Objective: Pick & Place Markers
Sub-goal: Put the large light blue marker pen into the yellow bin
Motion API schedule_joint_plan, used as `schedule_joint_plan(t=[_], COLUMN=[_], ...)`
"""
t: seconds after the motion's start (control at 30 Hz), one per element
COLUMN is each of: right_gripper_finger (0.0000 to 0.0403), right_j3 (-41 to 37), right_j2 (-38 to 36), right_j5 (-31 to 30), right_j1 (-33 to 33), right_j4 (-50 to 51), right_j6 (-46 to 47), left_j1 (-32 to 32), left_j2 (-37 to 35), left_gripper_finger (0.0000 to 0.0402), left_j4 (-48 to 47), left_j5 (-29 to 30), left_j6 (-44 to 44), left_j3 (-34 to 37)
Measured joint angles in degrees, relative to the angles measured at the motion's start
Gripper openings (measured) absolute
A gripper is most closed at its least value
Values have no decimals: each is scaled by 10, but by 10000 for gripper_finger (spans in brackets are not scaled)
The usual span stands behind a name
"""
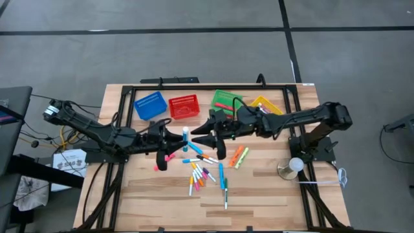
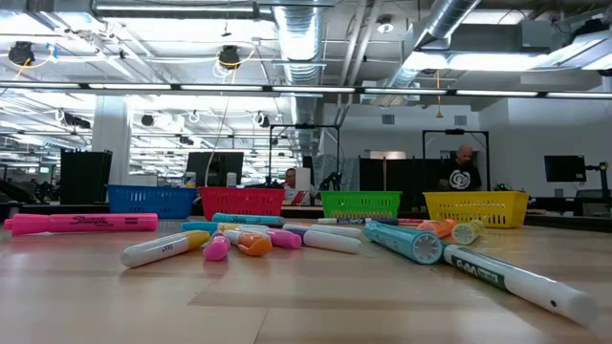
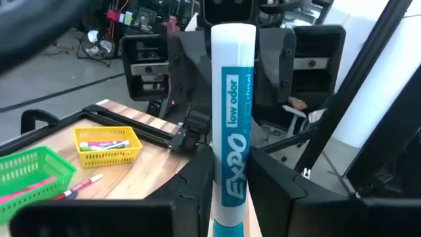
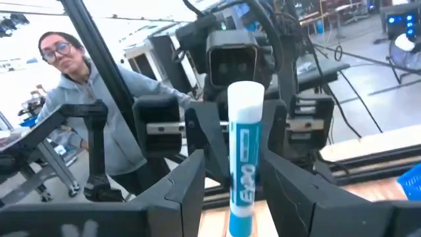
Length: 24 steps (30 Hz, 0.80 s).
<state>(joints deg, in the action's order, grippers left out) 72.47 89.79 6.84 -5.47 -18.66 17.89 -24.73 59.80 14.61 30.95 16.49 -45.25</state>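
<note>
Left tool (image 1: 176, 137) and right tool (image 1: 197, 136) both grip upright blue marker (image 1: 185, 134) above table (image 1: 272, 188).

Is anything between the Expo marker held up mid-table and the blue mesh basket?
Nothing visible. The white, blue-labelled Expo marker stands upright in the left gripper; bare wood lies between it and the blue mesh basket. The right gripper is on the marker's far side.
</note>
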Motion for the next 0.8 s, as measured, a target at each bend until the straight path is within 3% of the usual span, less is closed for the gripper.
schedule_joint_plan(t=[0.5, 0.8], right_gripper_finger=[189, 184], right_j3=[0, 0], right_j2=[6, 6], right_j5=[8, 6], right_j1=[36, 44], right_j4=[-12, -13], right_j6=[-3, -3], left_j1=[39, 72], left_j2=[8, 52], left_gripper_finger=[85, 85], left_j4=[0, 15], left_j5=[-13, -29], left_j6=[5, 22], left_j3=[0, 0])
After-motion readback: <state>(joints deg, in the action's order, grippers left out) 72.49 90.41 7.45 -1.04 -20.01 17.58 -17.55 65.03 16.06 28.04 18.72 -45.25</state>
